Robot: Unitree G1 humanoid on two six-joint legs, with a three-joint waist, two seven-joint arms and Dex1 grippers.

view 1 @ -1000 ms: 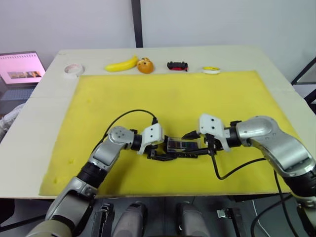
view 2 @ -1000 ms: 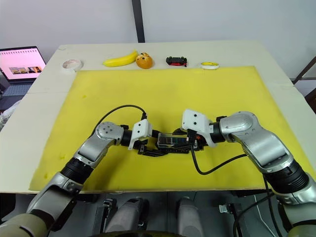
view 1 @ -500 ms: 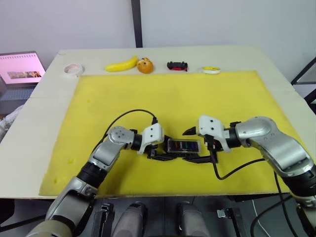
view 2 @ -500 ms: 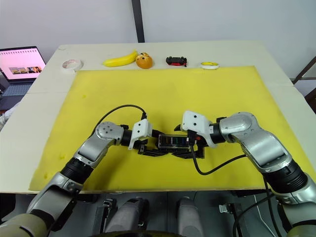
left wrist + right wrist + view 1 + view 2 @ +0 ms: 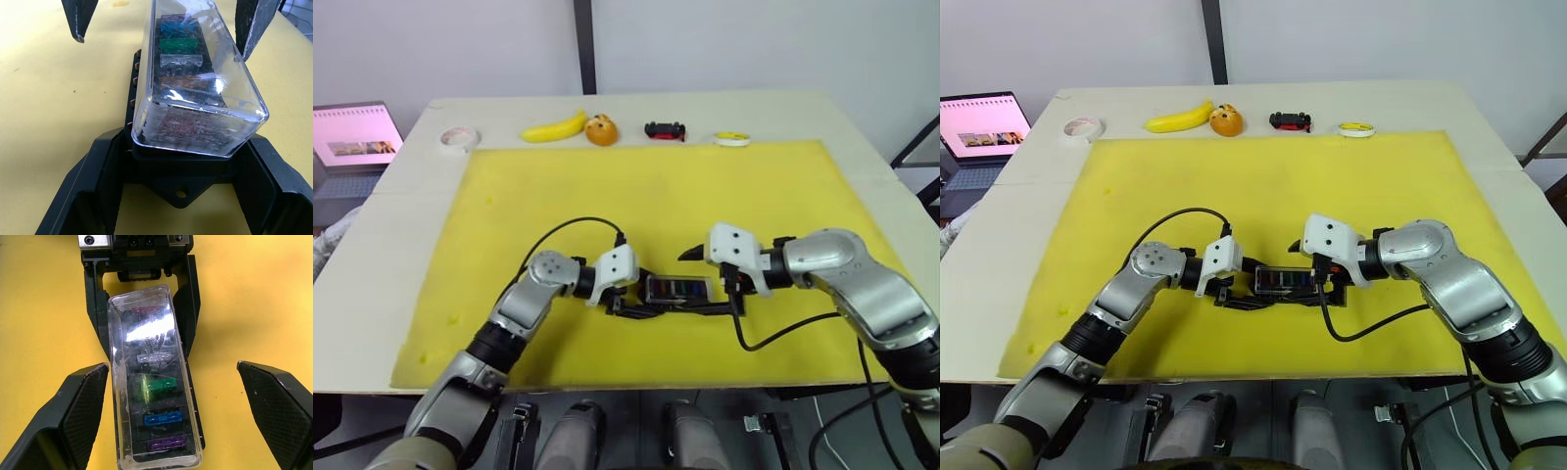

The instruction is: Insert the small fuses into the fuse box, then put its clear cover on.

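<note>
Yellow soft matting (image 5: 607,186) covers the pale table, and near its front edge lies the fuse box (image 5: 193,396), a black ribbed block under its clear cover (image 5: 195,105), a glossy rounded shell through which I see the small fuses (image 5: 159,385) in a row. Its long axis runs from my left gripper (image 5: 178,169) to my right gripper (image 5: 178,396). My left fingers are closed on the near end of the fuse box, while my right fingers (image 5: 80,406) stand wide apart on both sides, not touching it.

A lab test bench: yellow mat (image 5: 646,196) on a plain table (image 5: 391,225), laptop (image 5: 352,137) alongside.
</note>
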